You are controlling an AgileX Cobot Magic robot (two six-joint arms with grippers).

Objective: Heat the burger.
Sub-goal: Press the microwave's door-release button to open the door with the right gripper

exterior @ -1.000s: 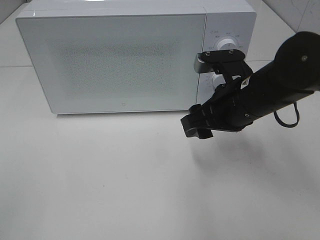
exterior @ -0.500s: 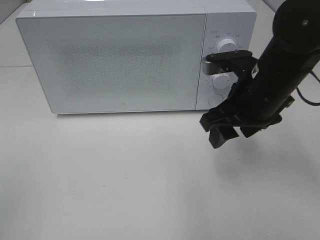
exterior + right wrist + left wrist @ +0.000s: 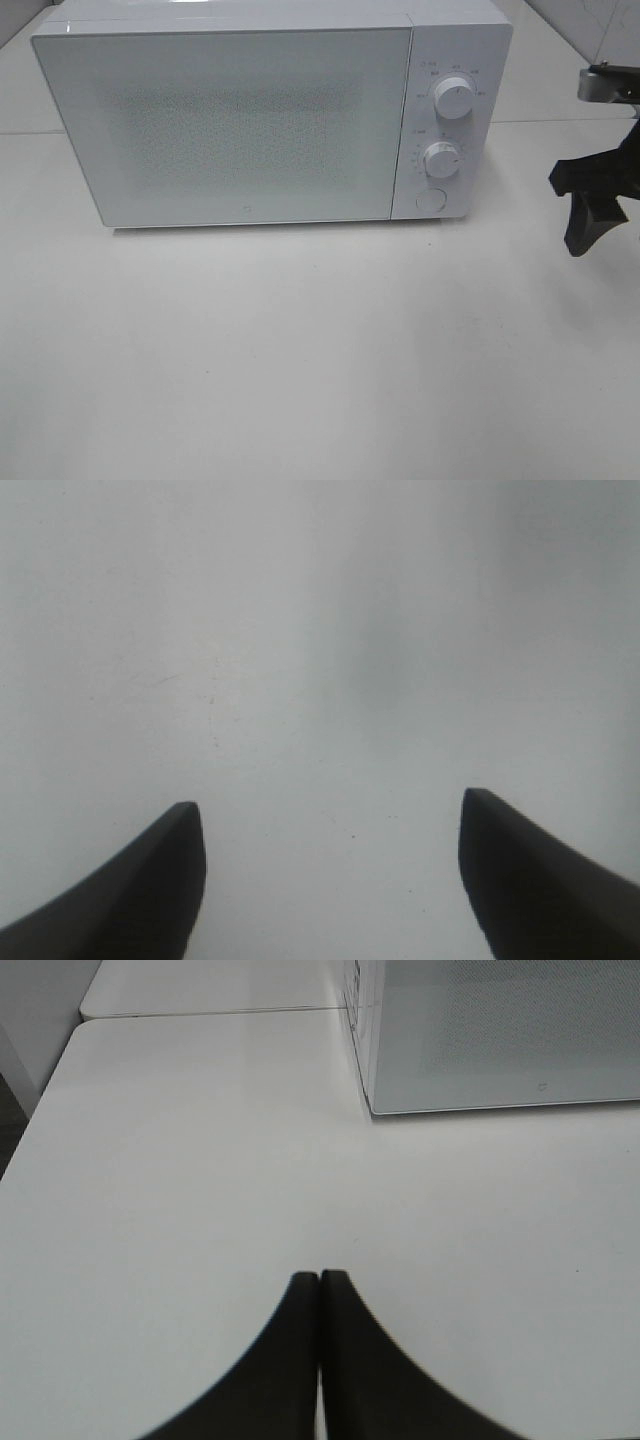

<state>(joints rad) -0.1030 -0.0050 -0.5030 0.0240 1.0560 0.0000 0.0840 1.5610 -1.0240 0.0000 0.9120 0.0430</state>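
Microwave [image 3: 250, 120] door hides its interior; right hand [image 3: 580, 210] partly cropped.

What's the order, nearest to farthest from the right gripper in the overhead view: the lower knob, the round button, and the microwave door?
1. The lower knob and the round button just below it, both right of the microwave door: too close to call from the right gripper.
2. The microwave door, on the left, is farthest.

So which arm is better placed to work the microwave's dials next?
Probably right: the right gripper, open, hangs nearer the microwave's dials; the left gripper, shut, faces the door's opposite corner.
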